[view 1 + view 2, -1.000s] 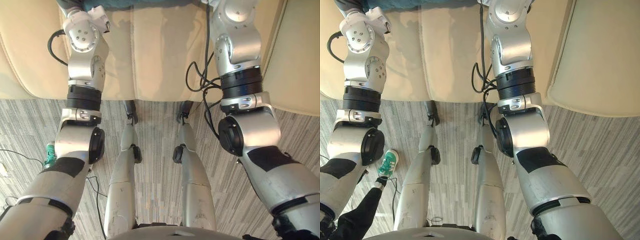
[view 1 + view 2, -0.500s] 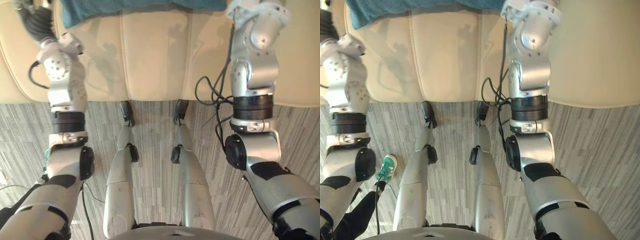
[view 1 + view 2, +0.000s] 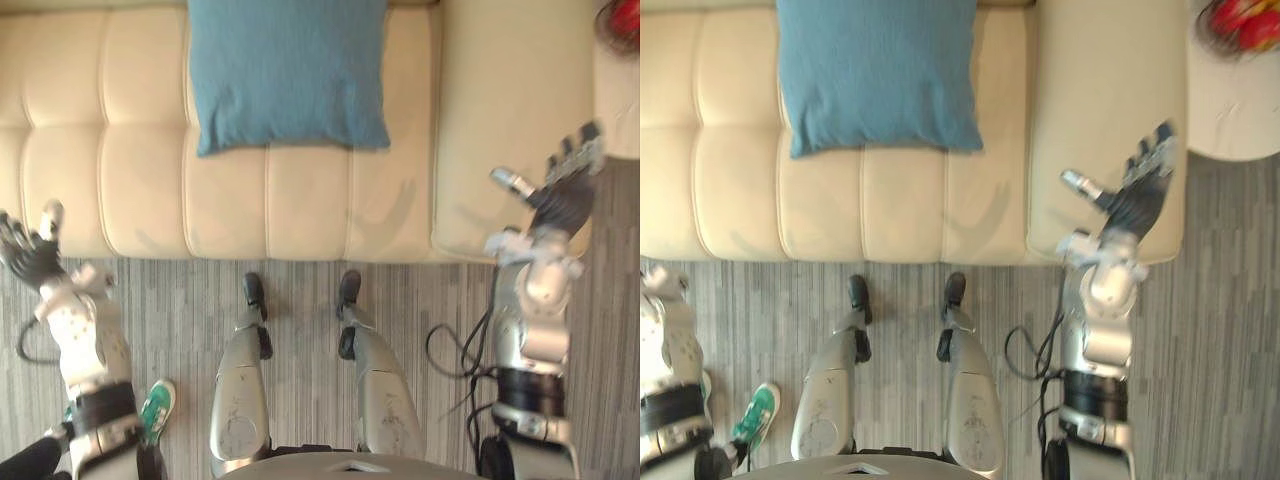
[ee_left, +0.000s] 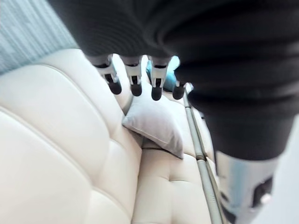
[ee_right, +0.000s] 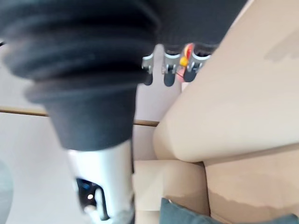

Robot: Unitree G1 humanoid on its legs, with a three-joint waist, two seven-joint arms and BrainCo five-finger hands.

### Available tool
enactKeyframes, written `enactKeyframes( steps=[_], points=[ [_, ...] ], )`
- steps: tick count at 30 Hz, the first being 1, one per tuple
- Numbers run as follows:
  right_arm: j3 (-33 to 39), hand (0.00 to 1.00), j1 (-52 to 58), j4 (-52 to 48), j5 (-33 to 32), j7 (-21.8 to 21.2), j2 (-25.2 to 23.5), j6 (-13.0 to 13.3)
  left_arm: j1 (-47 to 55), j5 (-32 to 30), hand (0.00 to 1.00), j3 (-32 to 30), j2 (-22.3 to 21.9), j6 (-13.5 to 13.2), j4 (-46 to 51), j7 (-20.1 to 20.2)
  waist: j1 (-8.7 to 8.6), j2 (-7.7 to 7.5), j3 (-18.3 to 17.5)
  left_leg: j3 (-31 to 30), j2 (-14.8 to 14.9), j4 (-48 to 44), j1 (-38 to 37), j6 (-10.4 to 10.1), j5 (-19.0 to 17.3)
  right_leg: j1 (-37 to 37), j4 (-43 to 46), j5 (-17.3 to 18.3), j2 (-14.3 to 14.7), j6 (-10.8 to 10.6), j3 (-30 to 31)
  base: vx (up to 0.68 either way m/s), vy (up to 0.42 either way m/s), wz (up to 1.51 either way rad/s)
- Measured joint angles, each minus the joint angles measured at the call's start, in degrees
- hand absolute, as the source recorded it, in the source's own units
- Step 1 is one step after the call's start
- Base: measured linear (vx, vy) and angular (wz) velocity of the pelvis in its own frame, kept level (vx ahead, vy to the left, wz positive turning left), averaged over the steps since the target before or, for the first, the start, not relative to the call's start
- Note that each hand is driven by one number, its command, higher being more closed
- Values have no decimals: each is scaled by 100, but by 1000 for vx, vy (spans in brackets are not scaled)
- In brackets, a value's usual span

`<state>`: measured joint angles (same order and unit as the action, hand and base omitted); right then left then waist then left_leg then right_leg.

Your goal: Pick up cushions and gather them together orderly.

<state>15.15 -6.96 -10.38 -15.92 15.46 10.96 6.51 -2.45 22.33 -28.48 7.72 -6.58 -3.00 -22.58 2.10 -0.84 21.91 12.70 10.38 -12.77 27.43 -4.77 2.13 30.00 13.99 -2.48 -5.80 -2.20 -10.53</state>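
- Blue cushion (image 3: 288,75) lies far back on the cream sofa (image 3: 130,180).
- Left hand (image 3: 35,262) and right hand (image 3: 562,200): fingers spread, both empty.
- Pale cushion (image 4: 156,123), possibly grey, on the seat.

Cushion (image 3: 287,72) lay on the sofa (image 3: 140,190) seat near the middle, armrest (image 3: 500,120) to its right, floor (image 3: 190,300) before the sofa, shoe (image 3: 155,408) on the floor at the left.
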Motion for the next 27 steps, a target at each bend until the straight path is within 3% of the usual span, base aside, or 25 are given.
enactKeyframes(
  steps=[2,5,9,13,19,22,25,26,27],
  points=[
    [-187,0,814,606,65,-379,-504,-8,765,2,0,210,-680,73,-366,417,-1,-53,-232,9,18,-87,-585,-21,-217,-630,-19,138,-1,-47,-65,130,1,-1],
    [-198,0,1400,1854,510,-561,-879,-121,1240,-5,0,433,-1033,234,-1331,789,3,-72,-794,44,22,-107,-1138,-55,-416,-1204,-108,266,6,-66,-92,154,23,-3],
    [-102,0,1536,3664,837,-663,-1178,-397,1193,-331,0,640,-1171,454,-2949,1109,-42,-62,-1369,184,32,67,-1791,-80,-543,-1849,-417,276,16,-108,-71,112,35,-13],
    [406,0,1532,5193,951,-654,-1329,-562,1084,-1156,0,652,-1241,660,-4233,1176,-50,1,-1784,380,-42,558,-2572,-138,-504,-2477,-820,208,28,-178,6,65,28,-15],
    [1088,0,1522,6113,1207,-659,-1257,-719,1044,-1650,0,461,-1147,720,-4896,1176,-57,21,-1920,483,-211,1012,-3084,-143,-386,-2920,-1286,-45,28,-250,157,30,33,-12],
    [1100,0,1508,6123,1414,-659,-1240,-760,1040,-1701,0,229,-1082,757,-5066,1169,-42,-9,-1901,650,-245,1030,-3190,-140,-388,-2950,-1355,-144,40,-262,343,-4,23,-31],
    [1062,0,1394,6124,1414,-655,-1272,-759,985,-1700,0,96,-944,777,-5138,1097,-30,-105,-1842,845,-250,825,-3081,-51,-468,-2766,-1177,-217,8,-294,512,-91,29,-27],
    [1004,0,1343,6135,1414,-653,-1271,-754,894,-1699,0,27,-935,778,-5122,1032,-16,-118,-1800,906,-187,748,-2980,30,-517,-2733,-1253,-408,22,-393,534,-129,15,-28],
    [990,0,1265,6168,1415,-655,-1259,-751,923,-1698,0,-55,-953,777,-5116,1015,62,32,-1775,950,-44,755,-2894,67,-517,-2625,-1103,-368,65,-413,530,-162,-12,-13]
  ],
)
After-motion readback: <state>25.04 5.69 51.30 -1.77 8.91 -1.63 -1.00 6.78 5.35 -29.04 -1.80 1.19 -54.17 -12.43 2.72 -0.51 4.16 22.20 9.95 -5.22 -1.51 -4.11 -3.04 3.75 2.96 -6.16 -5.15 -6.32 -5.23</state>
